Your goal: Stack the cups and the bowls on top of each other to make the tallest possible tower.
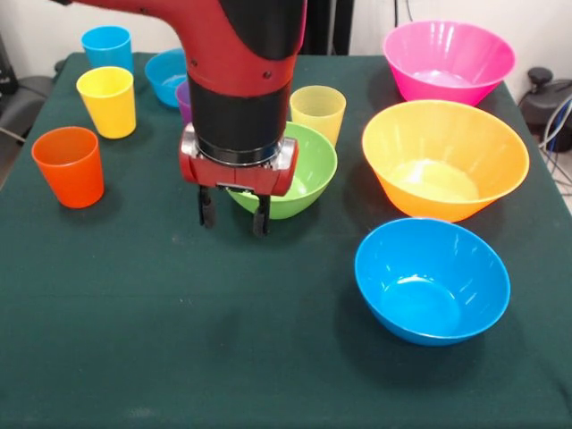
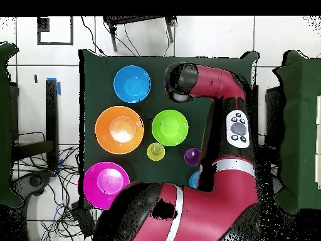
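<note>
My gripper (image 1: 234,214) hangs open and empty well above the cloth, at the near left rim of the medium green bowl (image 1: 302,170) (image 2: 170,127). The medium blue bowl (image 1: 432,280) (image 2: 131,83), the large orange-yellow bowl (image 1: 444,159) (image 2: 119,129) and the large pink bowl (image 1: 447,61) (image 2: 105,182) stand apart on the right. The orange cup (image 1: 69,165), yellow cup (image 1: 107,100), blue cup (image 1: 107,46) and small blue bowl (image 1: 164,76) stand on the left. The pale yellow-green cup (image 1: 317,109) (image 2: 155,151) stands behind the green bowl. The purple cup (image 1: 183,100) (image 2: 192,156) is mostly hidden by the arm. All stand upright and separate.
The dark green cloth (image 1: 179,340) covers the table. My red arm (image 2: 213,81) reaches over the cups' side in the overhead view and hides the gripper and several cups there. Cables and black gear lie off the table's right edge (image 1: 545,98).
</note>
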Action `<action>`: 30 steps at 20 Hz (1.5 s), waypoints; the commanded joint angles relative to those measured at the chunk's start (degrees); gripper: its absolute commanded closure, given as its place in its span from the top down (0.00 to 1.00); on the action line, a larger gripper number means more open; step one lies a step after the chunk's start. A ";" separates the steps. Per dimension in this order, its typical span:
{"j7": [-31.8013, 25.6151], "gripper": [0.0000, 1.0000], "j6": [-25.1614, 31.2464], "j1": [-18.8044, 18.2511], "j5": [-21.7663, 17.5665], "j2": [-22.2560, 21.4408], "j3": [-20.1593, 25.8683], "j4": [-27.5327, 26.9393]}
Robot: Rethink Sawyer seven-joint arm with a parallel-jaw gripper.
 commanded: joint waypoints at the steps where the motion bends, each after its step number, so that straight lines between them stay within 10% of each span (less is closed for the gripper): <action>1: -1.35 1.00 0.33 0.59 -2.64 0.45 2.34 2.17; 30: -3.02 1.00 0.04 -1.30 -1.90 -7.69 3.79 12.45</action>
